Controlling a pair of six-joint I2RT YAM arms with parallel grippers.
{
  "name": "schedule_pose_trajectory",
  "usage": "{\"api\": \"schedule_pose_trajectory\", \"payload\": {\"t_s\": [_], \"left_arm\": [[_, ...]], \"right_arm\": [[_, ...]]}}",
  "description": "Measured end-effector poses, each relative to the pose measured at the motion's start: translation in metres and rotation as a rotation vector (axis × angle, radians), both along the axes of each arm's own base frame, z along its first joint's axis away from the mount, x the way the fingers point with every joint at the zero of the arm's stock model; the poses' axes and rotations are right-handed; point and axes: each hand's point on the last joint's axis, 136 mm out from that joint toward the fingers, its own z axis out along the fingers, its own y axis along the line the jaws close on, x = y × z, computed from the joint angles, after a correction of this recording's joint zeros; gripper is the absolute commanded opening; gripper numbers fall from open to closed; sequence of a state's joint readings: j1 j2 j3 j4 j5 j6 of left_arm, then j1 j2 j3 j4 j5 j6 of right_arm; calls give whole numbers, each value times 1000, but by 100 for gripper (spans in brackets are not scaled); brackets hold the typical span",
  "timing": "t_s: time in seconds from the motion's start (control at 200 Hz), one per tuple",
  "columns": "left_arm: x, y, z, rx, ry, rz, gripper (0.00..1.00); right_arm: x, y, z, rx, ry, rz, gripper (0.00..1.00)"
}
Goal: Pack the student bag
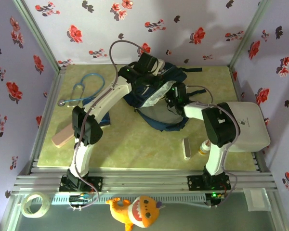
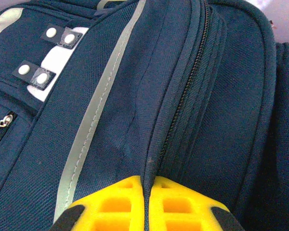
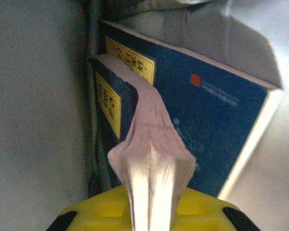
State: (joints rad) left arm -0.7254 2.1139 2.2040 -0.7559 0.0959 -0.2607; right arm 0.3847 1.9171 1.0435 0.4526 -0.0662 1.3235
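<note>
Student bag [image 1: 147, 94]: large navy backpack lying at the middle of the far half of the table [image 1: 135, 139], with both arms reaching onto it.
White case [image 1: 248, 127]: rounded, at the right edge of the table, just right of the right arm and apart from the bag.
Left gripper [image 2: 147, 185]: at the far top of the bag; yellow fingers pressed together on a raised fold of navy fabric beside a zipper line.
Right gripper [image 3: 149, 209]: inside the bag's right side; the pale pages of the fanned book [image 3: 149, 144] bunch and run down between its yellow fingers, apparently pinched, though the paper hides the contact.
Second blue book [image 3: 207, 110]: upright just behind the fanned one, inside the grey lining.
Stethoscope [image 1: 84, 91]: far left, well apart from the bag.
Pink block [image 1: 62, 134]: left edge, nearer than the stethoscope.
White bar [image 1: 187, 148]: near right, beside a small yellow bottle [image 1: 203, 148].
</note>
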Motion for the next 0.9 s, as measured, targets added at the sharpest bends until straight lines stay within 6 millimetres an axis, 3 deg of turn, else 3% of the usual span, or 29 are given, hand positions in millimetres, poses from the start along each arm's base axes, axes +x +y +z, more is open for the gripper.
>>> {"api": "schedule_pose_trajectory", "payload": {"t_s": [0.23, 0.38, 0.58, 0.79, 0.895], "left_arm": [[2, 3, 1, -21, 19, 5, 0], [3, 3, -1, -36, 29, 7, 0], [3, 4, -2, -55, 41, 12, 0], [0, 10, -10, -78, 70, 23, 0], [-3, 12, -16, -87, 83, 25, 6]], "right_arm": [[10, 11, -6, 68, -31, 18, 46], [-4, 10, -3, 111, -51, 38, 58], [-44, -13, 11, 148, -66, 43, 68], [-82, -58, 35, 151, -112, -31, 74], [-103, -77, 56, 104, -119, -80, 81]]}}
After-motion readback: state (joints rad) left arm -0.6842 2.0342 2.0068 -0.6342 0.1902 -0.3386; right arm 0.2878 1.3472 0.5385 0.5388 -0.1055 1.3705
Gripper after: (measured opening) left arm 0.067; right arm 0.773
